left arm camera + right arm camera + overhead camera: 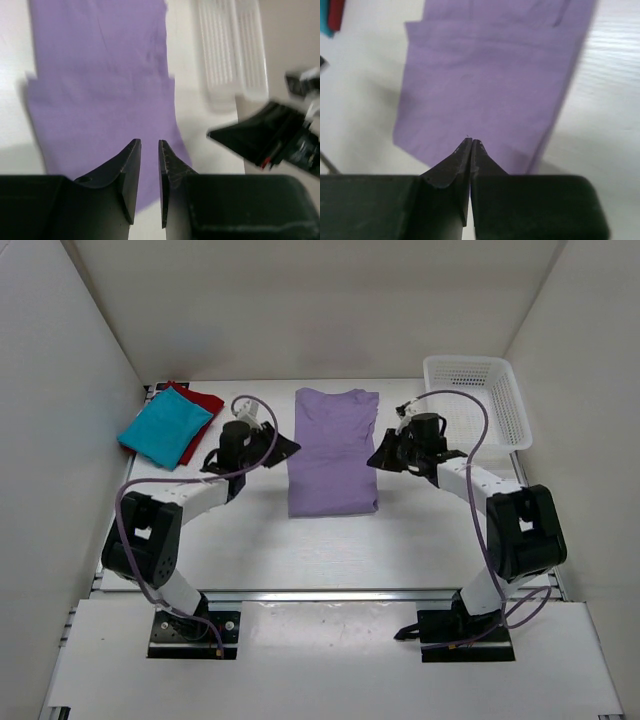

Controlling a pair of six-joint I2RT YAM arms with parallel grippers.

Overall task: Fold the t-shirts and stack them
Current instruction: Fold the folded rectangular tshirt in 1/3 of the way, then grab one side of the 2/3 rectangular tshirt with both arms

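Inspecting the left gripper point(149, 142) first: its two fingers stand a narrow gap apart, released, with nothing between them. The tips hang over the table point(330, 550) at the left edge of the lavender t-shirt point(100, 100), whose cloth spreads directly ahead of them. Contact with the fabric cannot be confirmed.

Right gripper point(471, 140): fingers pressed together, clenched, no cloth seen caught between them. The tips sit at the right edge of the same shirt, the fabric filling the view just beyond them. Whether they touch it cannot be told.

Lavender t-shirt: lies flat on the table between the two grippers, sides turned inward to form one long panel running away from the arm bases. Fold lines show along its length in the right wrist view.

Farther out, beyond and to the left of the left gripper: teal t-shirt point(163, 430), folded, resting on top of the red t-shirt point(203, 400), of which the far edge and right side show.

Beyond and to the right of the right gripper: white mesh basket point(478, 400), at the far right corner of the table, well apart from the lavender shirt.
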